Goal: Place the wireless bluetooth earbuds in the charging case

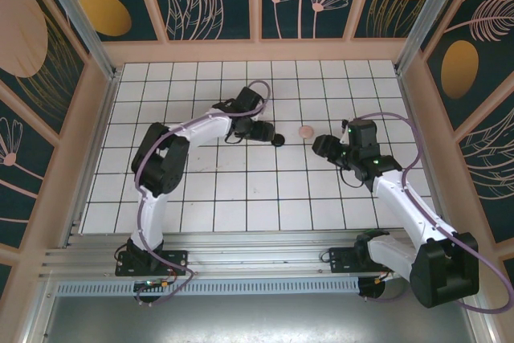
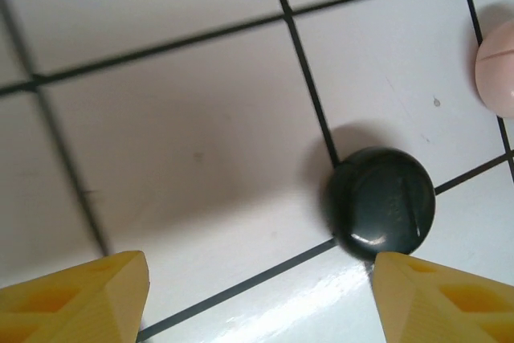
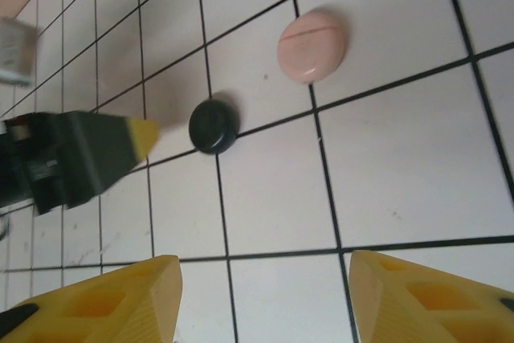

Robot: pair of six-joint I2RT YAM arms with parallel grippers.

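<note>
On white-tiled desk (image 1: 201, 198) with black grid lines, found right end effector (image 1: 320, 146) spread wide, gripping nothing, short of both cases. Found left end effector (image 2: 257, 307) likewise wide and empty, with closed black charging case (image 2: 384, 202) just ahead, off to one side. Noted closed pink charging case (image 3: 312, 46) nearby, farther out.

Left case (image 1: 278, 140) near right case (image 1: 304, 130)

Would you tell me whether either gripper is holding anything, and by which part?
Nothing is held. The left gripper is open near the black case; the right gripper is open, short of the pink case.
</note>
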